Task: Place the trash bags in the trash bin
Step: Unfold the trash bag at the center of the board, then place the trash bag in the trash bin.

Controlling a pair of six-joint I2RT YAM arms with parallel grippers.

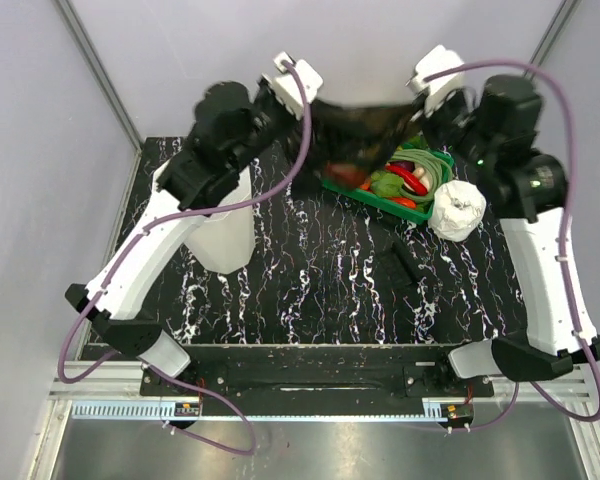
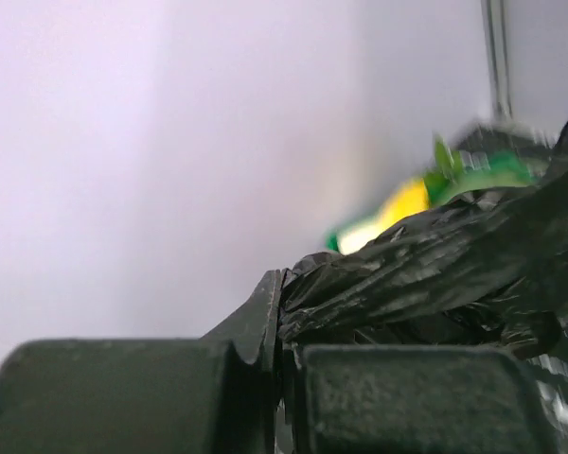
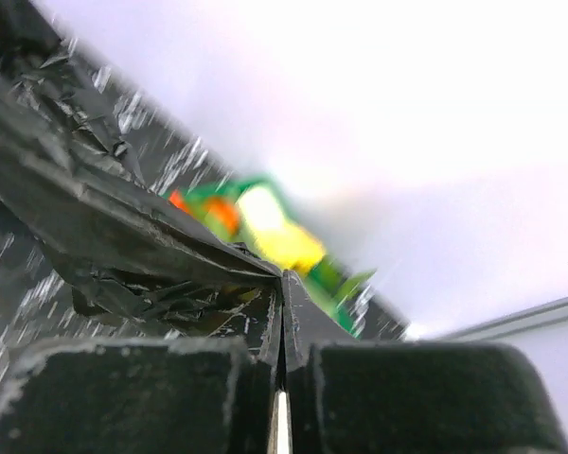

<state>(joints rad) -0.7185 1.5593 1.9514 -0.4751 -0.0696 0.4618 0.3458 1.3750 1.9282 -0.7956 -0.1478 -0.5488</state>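
A crinkled black trash bag (image 1: 365, 135) hangs stretched in the air between my two raised grippers, above the back of the table. My left gripper (image 1: 318, 104) is shut on its left edge; in the left wrist view the film (image 2: 435, 255) bunches out to the right of the closed fingertips (image 2: 282, 284). My right gripper (image 1: 417, 100) is shut on the right edge, with the sheet (image 3: 104, 218) running off to the left of the tips (image 3: 282, 284). The translucent white trash bin (image 1: 225, 235) stands at the table's left, partly under my left arm. A small flat black bundle (image 1: 400, 265) lies on the table.
A green tray of vegetables (image 1: 435, 160) sits at the back right, partly behind the hanging bag. Next to it is a white crumpled roll (image 1: 458, 208). The tabletop (image 1: 320, 290) is black with white veins. Pale walls enclose the back and sides.
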